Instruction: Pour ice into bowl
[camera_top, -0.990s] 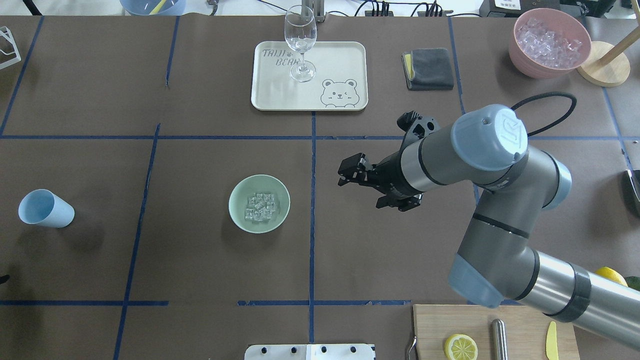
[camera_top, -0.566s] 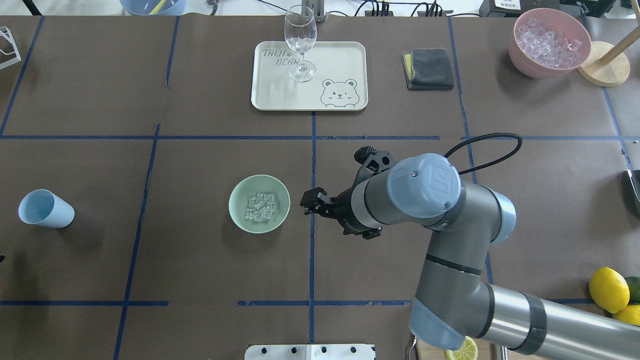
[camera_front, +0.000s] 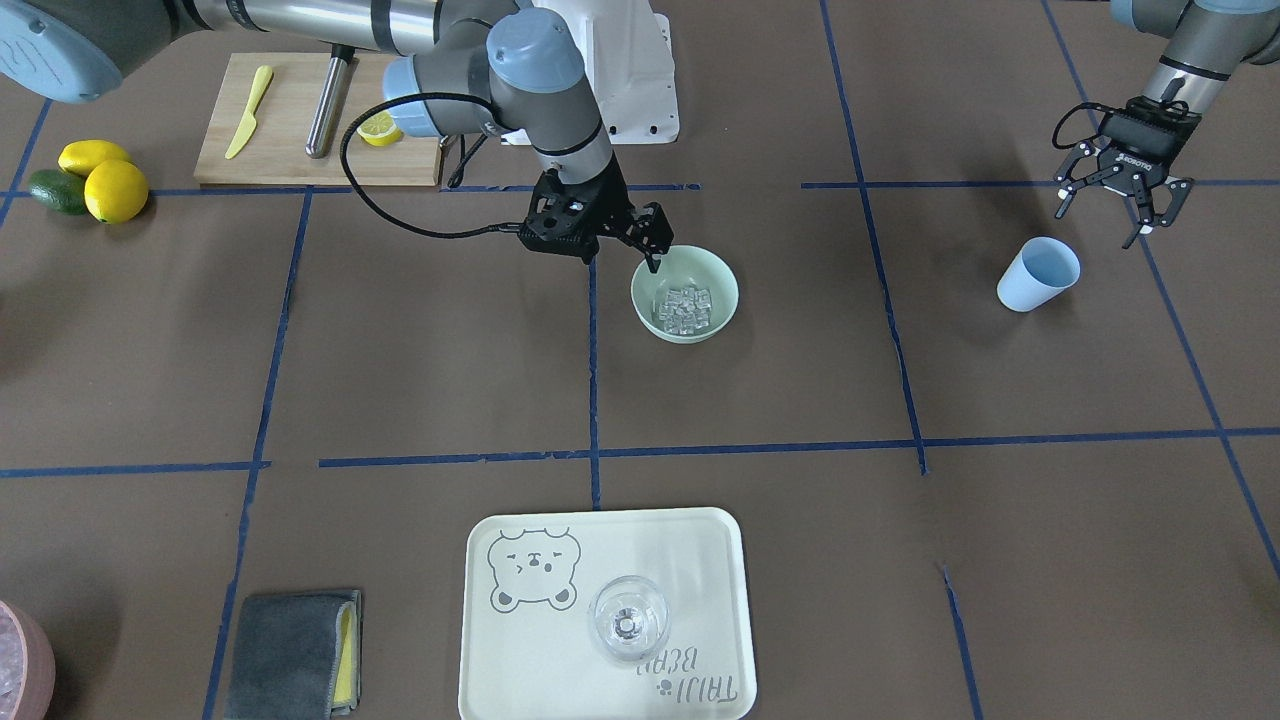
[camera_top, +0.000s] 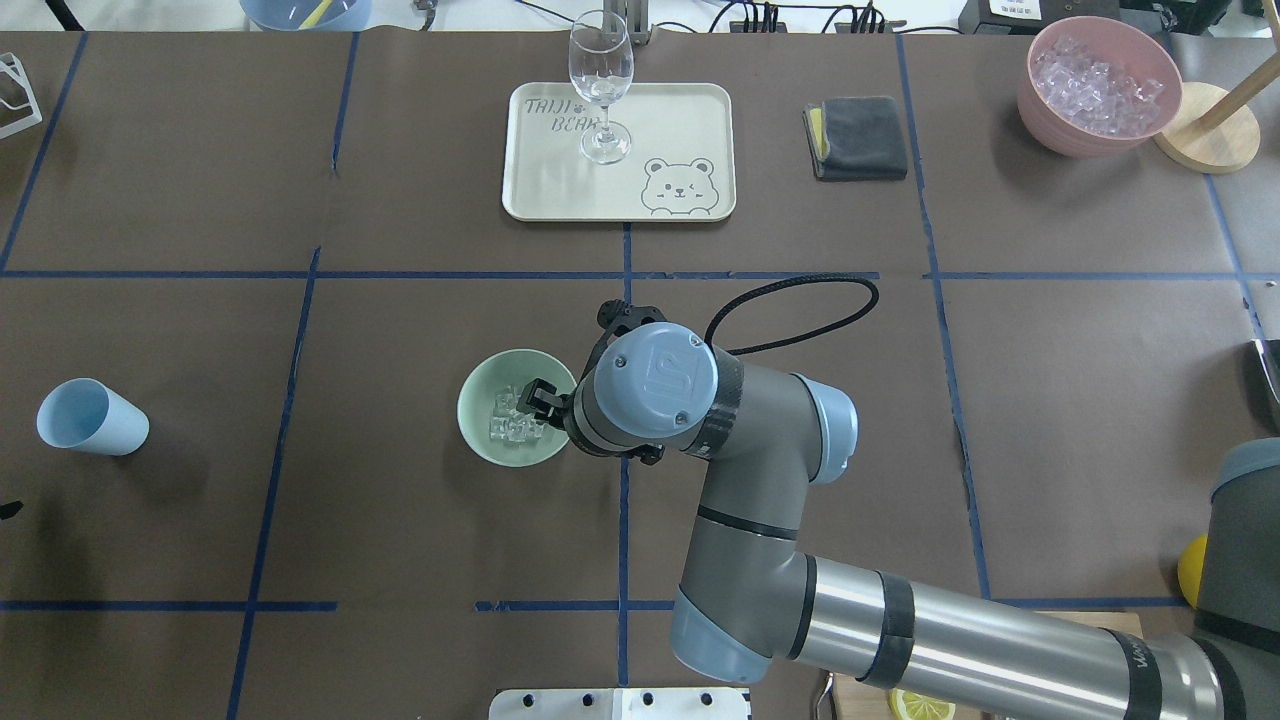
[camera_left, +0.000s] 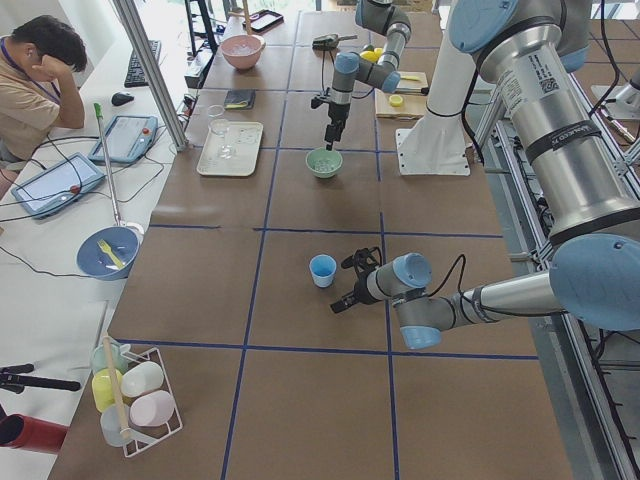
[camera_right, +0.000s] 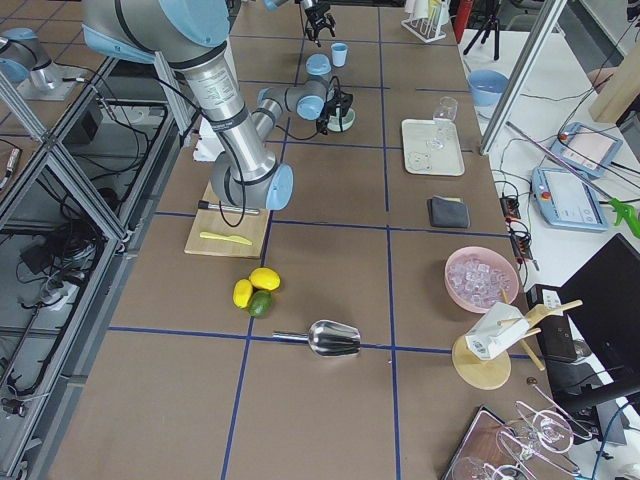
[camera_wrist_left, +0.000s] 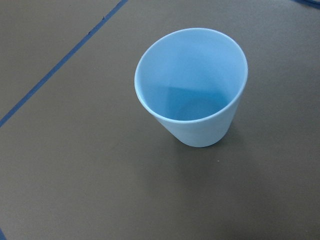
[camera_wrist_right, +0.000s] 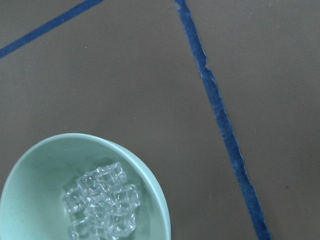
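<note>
Its jaws spread and empty, the right gripper (camera_top: 535, 402) swings in from the right to the rim of the round mint-green bowl (camera_top: 478, 440), mid-table, where the small clear ice cubes (camera_top: 512, 424) already lie: pouring appears done.

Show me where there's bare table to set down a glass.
Bare: the stretch between the blue cup and the bowl; the far square beside the tray, away from the grey cloth; the stretch between the grey cloth and the cutting board. Crowded: the bowl's rim, under the right arm.
</note>
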